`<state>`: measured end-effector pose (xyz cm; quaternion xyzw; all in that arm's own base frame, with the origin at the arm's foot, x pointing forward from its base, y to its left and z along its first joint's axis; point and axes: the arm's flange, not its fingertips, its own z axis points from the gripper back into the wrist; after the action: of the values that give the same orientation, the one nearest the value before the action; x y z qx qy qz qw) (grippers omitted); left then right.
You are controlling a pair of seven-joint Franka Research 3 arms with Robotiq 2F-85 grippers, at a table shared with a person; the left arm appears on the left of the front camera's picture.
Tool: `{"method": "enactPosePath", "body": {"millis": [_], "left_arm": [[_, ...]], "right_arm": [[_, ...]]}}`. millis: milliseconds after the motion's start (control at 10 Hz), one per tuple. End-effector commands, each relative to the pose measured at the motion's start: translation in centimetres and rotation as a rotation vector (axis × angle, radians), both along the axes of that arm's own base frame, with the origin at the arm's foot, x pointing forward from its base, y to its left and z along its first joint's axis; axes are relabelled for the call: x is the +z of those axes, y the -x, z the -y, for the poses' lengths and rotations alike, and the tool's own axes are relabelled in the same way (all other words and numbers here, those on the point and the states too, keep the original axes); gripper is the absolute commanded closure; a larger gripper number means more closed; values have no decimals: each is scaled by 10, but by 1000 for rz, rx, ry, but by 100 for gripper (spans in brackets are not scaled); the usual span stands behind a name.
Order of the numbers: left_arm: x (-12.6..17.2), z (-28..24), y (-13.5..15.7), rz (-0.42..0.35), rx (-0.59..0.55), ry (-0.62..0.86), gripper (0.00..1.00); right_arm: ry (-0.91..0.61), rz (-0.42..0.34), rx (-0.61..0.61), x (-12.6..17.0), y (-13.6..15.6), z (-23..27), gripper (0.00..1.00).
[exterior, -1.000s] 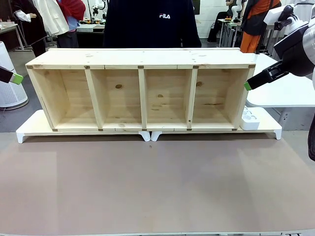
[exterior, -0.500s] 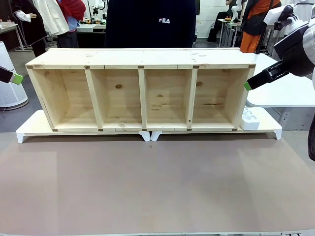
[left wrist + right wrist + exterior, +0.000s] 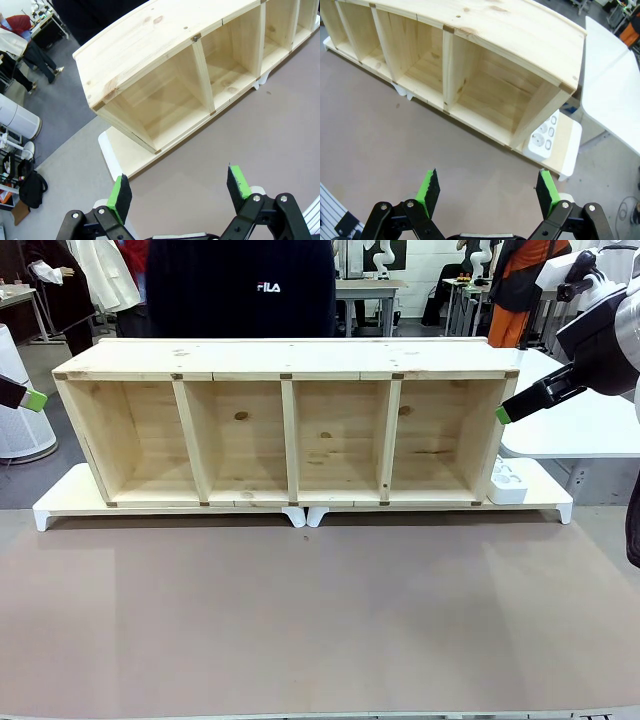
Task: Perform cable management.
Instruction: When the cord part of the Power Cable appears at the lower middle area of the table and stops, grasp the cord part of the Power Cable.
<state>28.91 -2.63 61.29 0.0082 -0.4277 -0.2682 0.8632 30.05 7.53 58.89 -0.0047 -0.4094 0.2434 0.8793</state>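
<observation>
The left gripper [image 3: 180, 192] and the right gripper [image 3: 487, 192] are wide open and hold nothing. They hang near the two ends of the wooden shelf [image 3: 290, 358]. A white power strip [image 3: 508, 480] sits by its right end. I cannot tell where the cable is. I think the tidying has not started.

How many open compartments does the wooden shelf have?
4, in one row along the shelf: far left, left of middle, right of middle, far right. None seems hidden.

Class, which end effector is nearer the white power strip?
Right. The right end effector hangs just above the power strip; the left end effector sits beyond the wooden shelf's opposite end.
</observation>
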Motion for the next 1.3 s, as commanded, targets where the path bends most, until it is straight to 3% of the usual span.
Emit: {"method": "enactPosePath", "body": {"millis": [0,1200], "left_arm": [[0,1,-3,12,1,3,0],[0,1,-3,12,1,3,0]], "right_arm": [[2,3,0,0,-1,-1,0],[2,3,0,0,-1,-1,0]]}}
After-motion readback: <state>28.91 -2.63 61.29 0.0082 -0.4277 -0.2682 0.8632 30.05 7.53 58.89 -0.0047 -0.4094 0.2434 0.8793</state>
